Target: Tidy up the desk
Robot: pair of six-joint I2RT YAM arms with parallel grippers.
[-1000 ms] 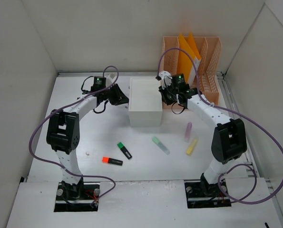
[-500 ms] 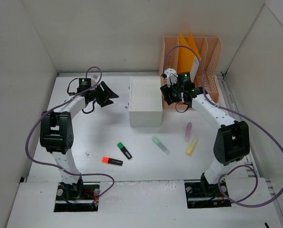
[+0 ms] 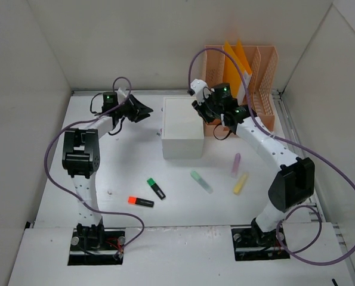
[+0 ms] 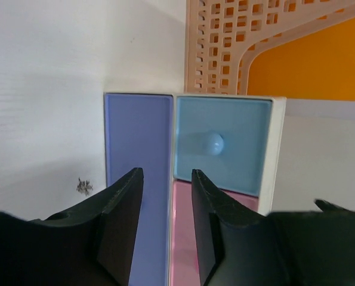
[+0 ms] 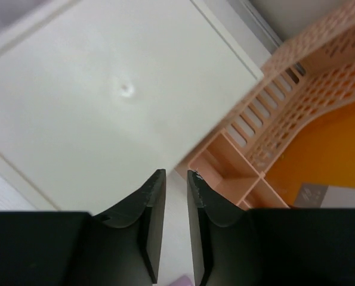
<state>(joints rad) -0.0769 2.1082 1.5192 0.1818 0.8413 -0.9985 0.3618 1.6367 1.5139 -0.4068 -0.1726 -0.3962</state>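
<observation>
The desk (image 3: 117,173) is a white tabletop between white walls. A white box (image 3: 182,128) stands at its back middle. My left gripper (image 3: 142,110) hovers just left of the box, facing its side of coloured drawers: purple (image 4: 138,155), light blue with a knob (image 4: 222,143), pink (image 4: 180,238). In the left wrist view the left gripper (image 4: 165,173) is open and empty. My right gripper (image 3: 200,110) hangs by the box's back right corner, beside the peach organizer (image 3: 255,83). In the right wrist view the right gripper (image 5: 176,173) shows a narrow gap, nothing in it.
Loose highlighters lie in front of the box: green-black (image 3: 156,189), orange-black (image 3: 141,202), pale green (image 3: 201,182), purple (image 3: 235,165), yellow (image 3: 241,183). Orange folders (image 3: 234,59) stand in the organizer. Walls close in on three sides.
The left gripper backed away from the box, then came back toward its left side, farther back. The right gripper rose, staying by the box's rear corner.
</observation>
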